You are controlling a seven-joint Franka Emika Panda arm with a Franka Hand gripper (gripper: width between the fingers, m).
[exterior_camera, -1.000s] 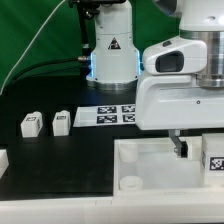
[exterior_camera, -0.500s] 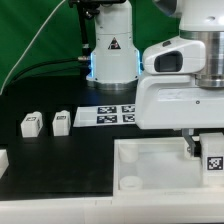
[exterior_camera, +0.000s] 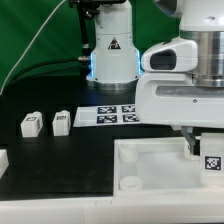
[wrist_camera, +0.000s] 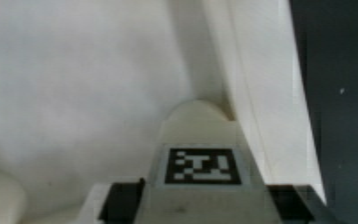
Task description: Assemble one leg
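You have one leg (exterior_camera: 212, 161) held in the tool (exterior_camera: 203, 155): in the wrist view the leg (wrist_camera: 201, 150) runs out from between the two dark fingers (wrist_camera: 124, 201), its square marker tag facing the camera, and the jaws are closed on its sides. In the exterior view that leg sits at the exterior view's right edge, over the far right part of the white tray (exterior_camera: 150, 170), with its tag facing you. Whether its tip touches the tray floor you cannot tell from either picture.

Count two more legs on the black worktop (exterior_camera: 60, 150): one (exterior_camera: 30, 124) toward the exterior view's left and a second (exterior_camera: 61, 122) just beside it, both lying on their sides and well apart from the tray. That makes three legs you can see.

There is one tray, lying at the near edge of the worktop, with three round corner sockets (exterior_camera: 128, 184) visible. Behind it lies one marker board (exterior_camera: 115, 116), showing four tags, near the arm's base (exterior_camera: 111, 50).
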